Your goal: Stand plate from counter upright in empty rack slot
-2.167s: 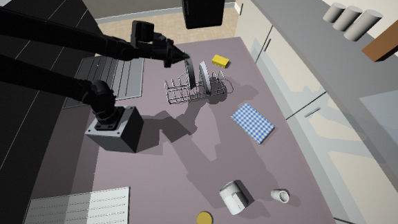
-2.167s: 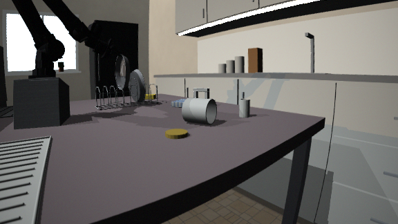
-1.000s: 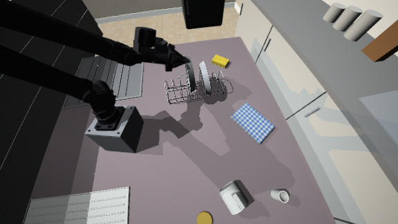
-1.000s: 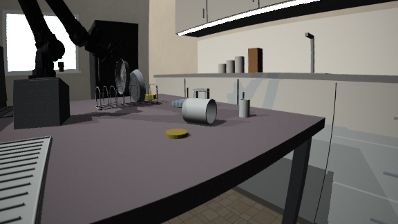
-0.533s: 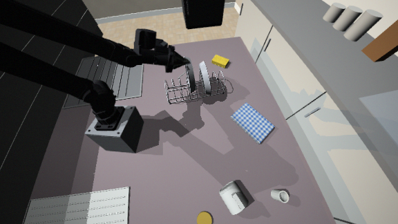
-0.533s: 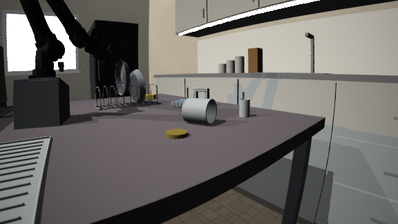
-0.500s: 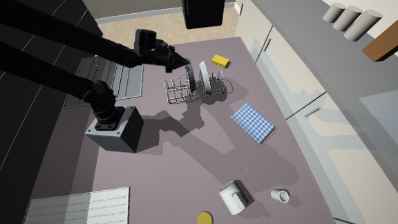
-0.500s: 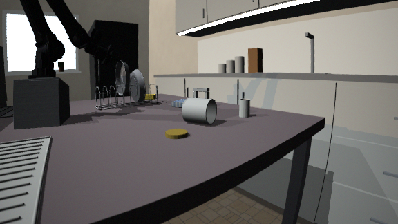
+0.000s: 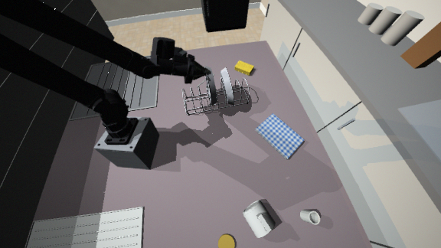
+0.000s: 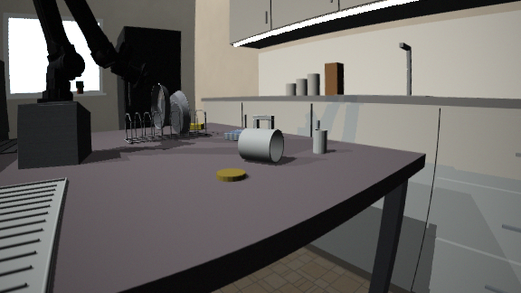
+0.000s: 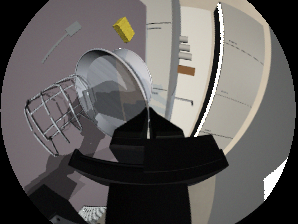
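Jaws clamp plate (image 9: pixel 211 90) upright in unlabelled dish rack (image 9: pixel 191 107)

plate (image 11: pixel 113 86) in hand (image 11: pixel 148 137), in rack (image 11: pixel 48 115)

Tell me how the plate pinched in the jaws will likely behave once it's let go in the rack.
The held plate looks rigid and thin, gripped only at its rim, so it could pivot. Being round, it may roll along the wire rack unless it is seated between the wires. It stands close to the other plate, so a tip might knock it.
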`<action>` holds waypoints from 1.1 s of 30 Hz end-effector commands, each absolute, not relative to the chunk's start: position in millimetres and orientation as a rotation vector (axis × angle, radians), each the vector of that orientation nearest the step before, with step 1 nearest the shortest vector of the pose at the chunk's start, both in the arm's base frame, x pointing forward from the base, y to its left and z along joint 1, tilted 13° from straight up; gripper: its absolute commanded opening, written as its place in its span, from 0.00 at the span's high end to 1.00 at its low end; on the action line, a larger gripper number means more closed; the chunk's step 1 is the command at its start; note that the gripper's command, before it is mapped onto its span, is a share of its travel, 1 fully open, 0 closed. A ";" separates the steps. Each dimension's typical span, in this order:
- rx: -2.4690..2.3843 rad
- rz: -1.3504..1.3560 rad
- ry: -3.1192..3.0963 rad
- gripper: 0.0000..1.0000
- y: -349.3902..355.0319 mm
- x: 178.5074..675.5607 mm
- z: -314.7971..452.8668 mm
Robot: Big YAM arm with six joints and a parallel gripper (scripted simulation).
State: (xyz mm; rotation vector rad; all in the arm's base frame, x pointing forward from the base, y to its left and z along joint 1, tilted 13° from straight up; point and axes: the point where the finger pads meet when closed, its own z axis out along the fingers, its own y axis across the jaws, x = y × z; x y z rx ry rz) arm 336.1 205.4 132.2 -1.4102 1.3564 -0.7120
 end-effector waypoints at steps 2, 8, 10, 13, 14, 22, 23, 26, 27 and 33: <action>-1.389 -0.703 1.347 1.00 212.0 338.2 133.7; -1.387 -0.704 1.346 1.00 212.1 338.3 133.5; -1.385 -0.703 1.345 1.00 212.1 338.3 134.4; -1.385 -0.703 1.345 1.00 212.1 338.3 134.2; -1.386 -0.703 1.346 1.00 212.1 338.3 134.2; -1.396 -0.702 1.349 1.00 211.6 336.0 128.6; -1.397 -0.702 1.349 1.00 211.7 335.7 127.7; -1.392 -0.702 1.348 1.00 213.0 337.1 126.8; -1.394 -0.702 1.349 1.00 212.9 336.3 124.6; -1.395 -0.701 1.348 1.00 214.3 336.0 118.9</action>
